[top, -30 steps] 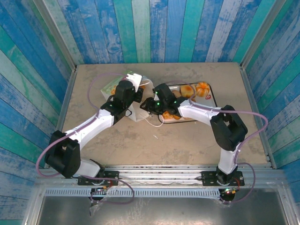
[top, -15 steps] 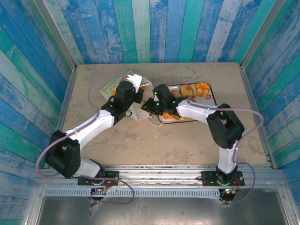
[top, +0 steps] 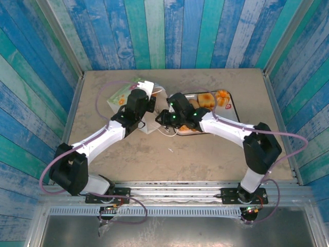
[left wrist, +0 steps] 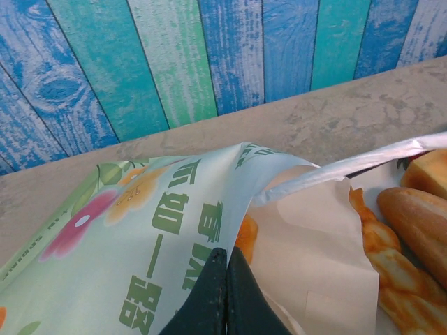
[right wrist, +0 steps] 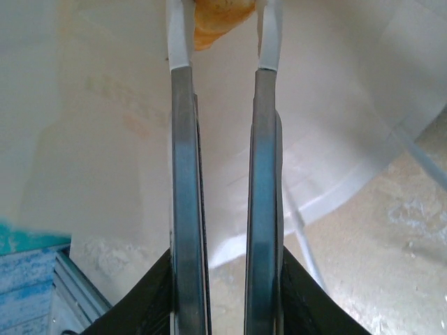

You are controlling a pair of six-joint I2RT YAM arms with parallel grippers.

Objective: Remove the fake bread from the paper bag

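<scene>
The paper bag (top: pixel 125 93) lies on its side at the back left. It is pale, with a flower print and green lettering (left wrist: pixel 160 230). My left gripper (top: pixel 148 104) is shut on the top edge of the bag's mouth (left wrist: pixel 227 255) and holds it up. My right gripper (top: pixel 163 119) reaches into the mouth from the right. In the right wrist view its fingertips (right wrist: pixel 223 28) close on either side of an orange piece of fake bread (right wrist: pixel 215 17) against the bag's white inner wall. In the left wrist view, another orange piece (left wrist: pixel 246 236) shows inside the bag.
A white tray (top: pixel 229 106) behind the right arm holds several golden pastries (top: pixel 205 100), seen at the right of the left wrist view as well (left wrist: pixel 419 218). A thin white bag handle (top: pixel 168 135) trails on the tan table. Blue-green plank walls enclose the table.
My right gripper's jaws have narrowed onto the orange piece inside the bag. The right arm's elbow swung out to the right. The bag's printed side has shifted slightly left.
</scene>
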